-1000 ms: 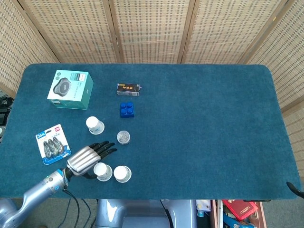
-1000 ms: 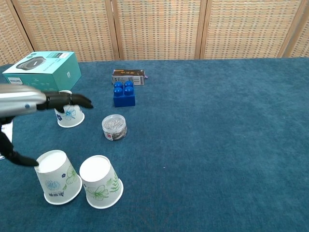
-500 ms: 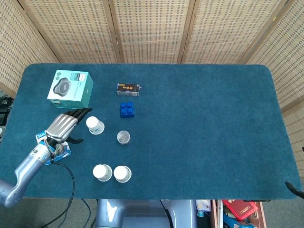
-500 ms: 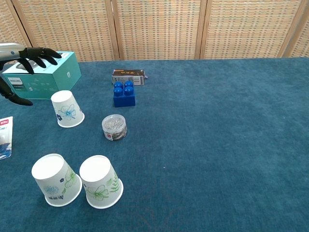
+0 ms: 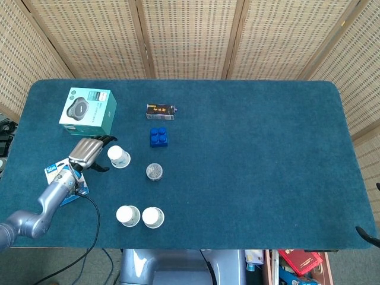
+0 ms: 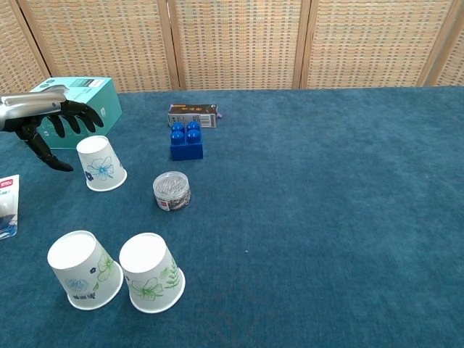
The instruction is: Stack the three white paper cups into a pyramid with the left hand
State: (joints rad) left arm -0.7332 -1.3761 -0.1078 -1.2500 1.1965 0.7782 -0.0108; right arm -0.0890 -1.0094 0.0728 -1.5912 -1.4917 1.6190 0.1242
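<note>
Three white paper cups with leaf prints stand upside down on the blue table. Two of them point(image 6: 83, 269) point(image 6: 150, 272) sit side by side near the front edge, also seen in the head view point(image 5: 127, 215) point(image 5: 152, 217). The third cup point(image 6: 101, 163) point(image 5: 119, 157) stands further back on its own. My left hand point(image 6: 52, 117) point(image 5: 88, 154) hovers just left of that third cup, open, fingers spread and curved toward it, not touching it. Only the fingertips of the right hand show, at the right edge of the head view.
A teal box point(image 5: 88, 111) lies behind the left hand. A blue brick point(image 6: 186, 141), a small dark carton point(image 6: 192, 114) and a clear round container point(image 6: 172, 191) sit right of the lone cup. A blister pack point(image 5: 64, 182) lies at the left edge.
My left hand left the two front cups, travelled back and left, and now has come down close beside the lone cup. The cups have not moved.
</note>
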